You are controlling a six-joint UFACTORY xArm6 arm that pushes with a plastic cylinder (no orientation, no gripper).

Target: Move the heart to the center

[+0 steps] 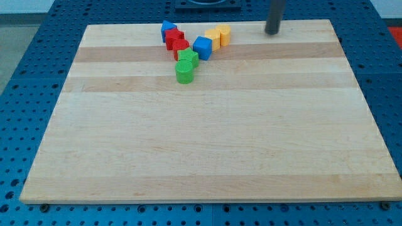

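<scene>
A cluster of blocks sits near the view's top, left of centre, on the wooden board (207, 138). It holds a blue block (167, 29) at the top left, two red blocks (174, 37) (180, 48), a blue cube (202, 48), a green star-like block (188, 58), a green cylinder (184, 73), and two yellow blocks (213, 37) (223, 33). Which one is the heart I cannot tell for sure. My tip (272, 31) rests at the board's top edge, to the right of the yellow blocks and apart from all of them.
The board lies on a blue perforated table (25, 75). A dark robot base (207, 5) shows at the view's top centre.
</scene>
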